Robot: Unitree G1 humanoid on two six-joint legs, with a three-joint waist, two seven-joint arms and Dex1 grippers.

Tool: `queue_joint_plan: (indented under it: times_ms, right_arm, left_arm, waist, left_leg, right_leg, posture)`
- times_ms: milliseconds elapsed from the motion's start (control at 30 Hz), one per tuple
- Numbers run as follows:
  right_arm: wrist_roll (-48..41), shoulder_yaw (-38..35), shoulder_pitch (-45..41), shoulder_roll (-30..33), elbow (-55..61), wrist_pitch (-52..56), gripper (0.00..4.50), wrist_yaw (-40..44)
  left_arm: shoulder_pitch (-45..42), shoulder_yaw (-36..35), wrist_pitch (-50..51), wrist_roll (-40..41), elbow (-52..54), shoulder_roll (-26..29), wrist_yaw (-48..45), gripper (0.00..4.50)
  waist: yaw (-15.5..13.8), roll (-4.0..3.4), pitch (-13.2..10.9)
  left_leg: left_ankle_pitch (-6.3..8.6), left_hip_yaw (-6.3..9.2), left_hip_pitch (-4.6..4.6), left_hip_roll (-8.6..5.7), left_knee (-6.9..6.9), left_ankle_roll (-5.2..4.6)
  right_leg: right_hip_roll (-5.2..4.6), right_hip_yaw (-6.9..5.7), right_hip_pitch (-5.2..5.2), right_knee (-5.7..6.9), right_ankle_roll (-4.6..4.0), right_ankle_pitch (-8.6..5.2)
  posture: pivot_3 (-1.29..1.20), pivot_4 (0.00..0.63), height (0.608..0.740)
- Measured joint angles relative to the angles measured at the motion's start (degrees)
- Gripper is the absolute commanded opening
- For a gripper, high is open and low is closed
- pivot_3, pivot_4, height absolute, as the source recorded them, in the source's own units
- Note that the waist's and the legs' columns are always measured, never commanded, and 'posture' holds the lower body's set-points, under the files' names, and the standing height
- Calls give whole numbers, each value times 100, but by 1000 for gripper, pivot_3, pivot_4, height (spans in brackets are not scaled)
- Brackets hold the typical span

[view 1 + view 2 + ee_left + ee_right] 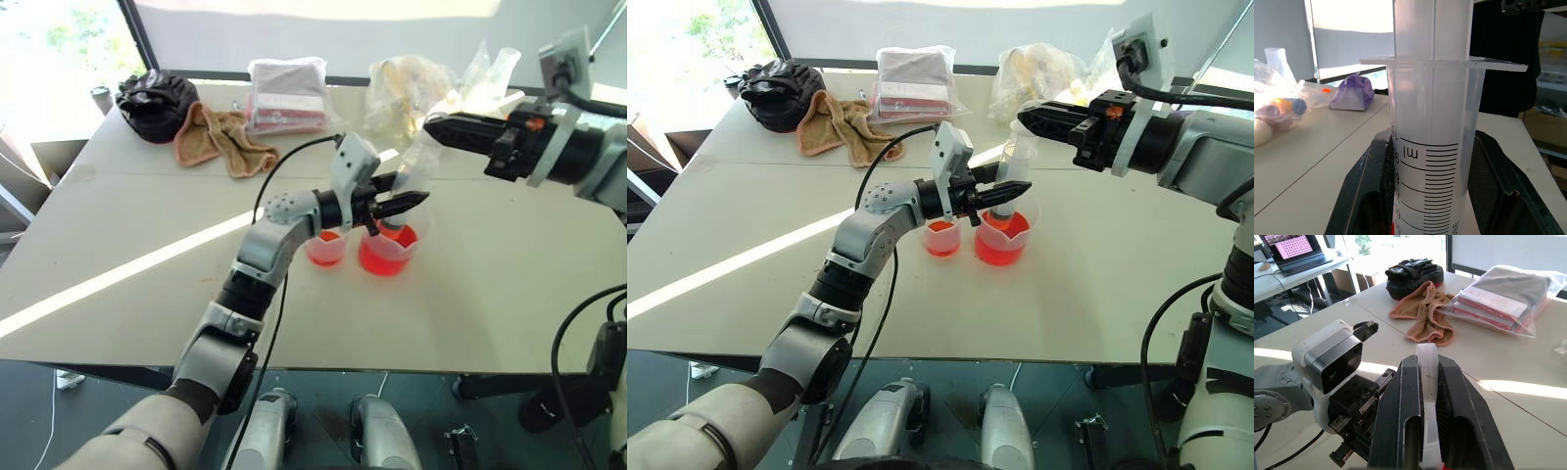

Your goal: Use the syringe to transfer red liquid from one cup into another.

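On the far left of the table (118,284) lie a black bag (157,103), an orange towel (220,137) and a clear bag of books (287,93). Near the centre stands the small cup (325,249) with a little red liquid (324,255); just beside it, to its right, stands the beaker (389,250), holding more of the liquid. The left gripper (407,204) points right over the beaker, its fingers (1364,196) clamped on the graduated barrel of the syringe (1016,157). The syringe stands upright, its tip in the beaker. The right gripper (1029,117) reaches in from the right, its fingers (1405,401) closed on the white plunger (1427,382) at the syringe's top. More clear bags (407,88) lie behind.
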State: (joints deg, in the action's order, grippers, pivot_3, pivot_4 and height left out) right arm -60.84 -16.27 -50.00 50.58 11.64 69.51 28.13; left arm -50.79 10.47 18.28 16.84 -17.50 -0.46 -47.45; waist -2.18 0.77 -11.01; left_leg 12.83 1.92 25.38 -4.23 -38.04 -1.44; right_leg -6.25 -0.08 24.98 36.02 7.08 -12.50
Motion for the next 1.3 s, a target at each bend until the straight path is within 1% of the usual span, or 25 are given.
queue_joint_plan:
  times_ms: [300, 367, 400, 533, 733, 933, 1100, 1233, 1300]
  right_arm:
    - [75, 0, 11, 26, 64, -34, 22, 145]
    - [110, 0, 40, 26, 75, -90, 879, 193]
    - [109, -6, 44, 26, 80, -140, 1072, 220]
    - [121, -97, 39, 144, 252, -256, 2963, 348]
    - [173, -95, 57, 319, 264, -278, 2963, 496]
    - [212, -139, 138, 964, 17, -166, 2963, 957]
    - [559, -101, 712, 1997, 12, -439, 2963, 2022]
    - [910, -20, 1218, 2336, 28, -930, 2963, 2787]
    - [1085, 92, 1413, 2402, 61, -1117, 2963, 3012]
  left_arm:
    - [0, -1, -3, -6, -13, -22, 0, 1455]
    - [-1, -2, -3, -6, -13, -23, 0, 1455]
    - [-1, 6, 12, -21, -16, -21, -11, 1455]
    - [60, 180, 126, -73, -103, -27, -45, 1455]
    - [58, 174, 122, -110, -119, -24, -27, 1455]
    - [31, -9, 99, -101, -163, -42, 81, 1455]
    - [-415, -469, 214, 236, -122, -190, 300, 1455]
    - [-621, -602, 426, 520, 254, -256, 417, 1455]
    - [-621, -656, 608, 641, 432, -253, 453, 1455]
  waist:
    - [0, 0, 0]
    - [-1, 0, 0]
    - [0, 0, 0]
    - [0, -1, 0]
    - [0, -1, 0]
    - [-5, -1, -1]
    - [-8, -3, -2]
    - [14, -10, 2]
    - [8, -10, 1]
  left_leg:
    - [0, 0, 0, 0, 0, 0]
    - [0, 0, 0, 0, 0, 0]
    - [0, 0, 0, 0, 0, 0]
    - [1, 0, 1, 0, 0, -3]
    - [2, 0, 1, 0, 1, -2]
    - [4, -1, 3, 0, 1, -5]
    - [10, -2, 12, 0, 1, -13]
    - [17, -6, 8, 4, 3, -21]
    - [17, -6, 9, 4, 3, -21]
  right_leg:
    - [0, 0, 0, -1, 0, 0]
    - [0, 0, 0, -1, 0, 0]
    - [0, 0, 0, -1, 0, 0]
    - [2, -1, 0, -2, 0, 0]
    - [-7, -1, 0, -3, -1, -1]
    - [-11, -2, -2, -12, -1, -1]
    - [-9, -10, -7, -38, 1, 0]
    - [5, -6, -17, -61, 17, 9]
    - [5, -5, -16, -61, 19, 9]
  posture:
    - [0, 150, 740]
    - [0, 150, 740]
    - [0, 150, 740]
    - [0, 150, 740]
    - [0, 150, 740]
    - [0, 150, 740]
    - [0, 150, 740]
    - [0, 150, 740]
    - [0, 150, 740]
